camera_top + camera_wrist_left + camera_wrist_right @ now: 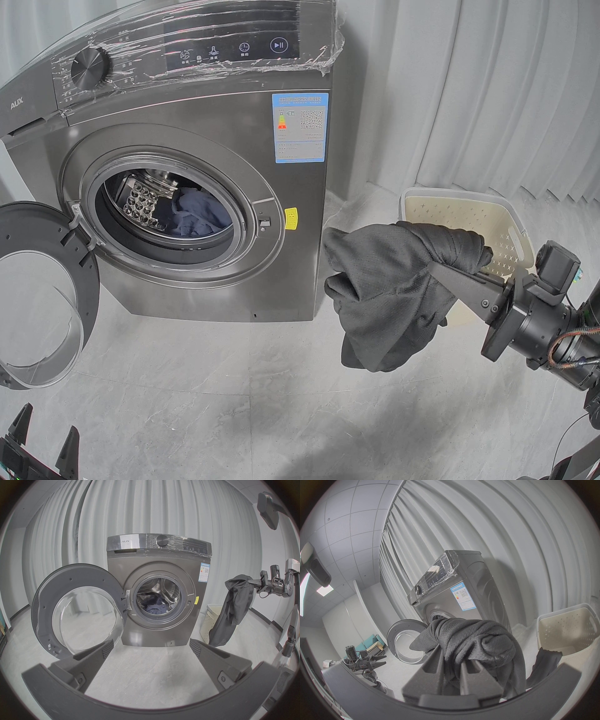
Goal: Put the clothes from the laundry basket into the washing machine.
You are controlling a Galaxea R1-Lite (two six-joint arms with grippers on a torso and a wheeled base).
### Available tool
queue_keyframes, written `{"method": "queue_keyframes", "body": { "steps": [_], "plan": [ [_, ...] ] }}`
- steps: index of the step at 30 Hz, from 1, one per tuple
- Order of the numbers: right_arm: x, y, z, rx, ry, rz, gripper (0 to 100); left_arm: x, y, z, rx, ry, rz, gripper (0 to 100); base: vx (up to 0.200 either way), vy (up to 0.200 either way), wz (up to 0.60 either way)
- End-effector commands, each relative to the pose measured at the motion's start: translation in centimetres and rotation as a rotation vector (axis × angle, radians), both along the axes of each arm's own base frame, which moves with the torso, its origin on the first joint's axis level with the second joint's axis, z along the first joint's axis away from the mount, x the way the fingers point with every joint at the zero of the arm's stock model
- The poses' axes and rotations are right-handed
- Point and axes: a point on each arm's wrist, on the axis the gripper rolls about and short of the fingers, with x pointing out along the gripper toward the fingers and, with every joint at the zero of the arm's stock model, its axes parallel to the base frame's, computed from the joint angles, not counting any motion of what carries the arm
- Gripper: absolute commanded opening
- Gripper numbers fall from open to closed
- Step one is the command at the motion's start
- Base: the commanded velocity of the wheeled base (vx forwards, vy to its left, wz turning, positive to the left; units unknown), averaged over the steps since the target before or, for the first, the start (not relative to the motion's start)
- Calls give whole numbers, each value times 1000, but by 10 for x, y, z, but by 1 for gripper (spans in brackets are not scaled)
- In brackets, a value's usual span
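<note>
Clutching the dark garment tight in the right pincer, aloft between laundry basket and washing machine, door swung wide, left pincer gaping low.

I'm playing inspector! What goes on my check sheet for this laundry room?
Surface: grey tiled floor.
Job's things: washing machine with its door swung open and blue clothes in the drum; laundry basket on the floor beside it; dark garment hanging in the air.
Clutter: nothing seen.
Grippers: right gripper shut on the dark garment; left gripper open, empty, low.
Cables: cable looped at the right wrist.
Surroundings: pale curtains behind.
</note>
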Motion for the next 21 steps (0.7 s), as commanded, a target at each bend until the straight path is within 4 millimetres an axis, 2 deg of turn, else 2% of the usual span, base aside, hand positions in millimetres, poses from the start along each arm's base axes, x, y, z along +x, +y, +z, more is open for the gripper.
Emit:
{"method": "queue_keyframes", "body": {
  "steps": [1, 20, 21],
  "plan": [
    [1, 1, 0, 1, 2, 0, 0, 0, 0, -5, -2, 5, 2, 100, 0, 200, 0],
    [2, 2, 0, -1, 4, 0, 0, 0, 0, -5, -6, 5, 2, 100, 0, 200, 0],
    [2, 2, 0, 0, 3, 0, 0, 0, 0, -5, -6, 5, 2, 100, 0, 0, 0]
  ]
}}
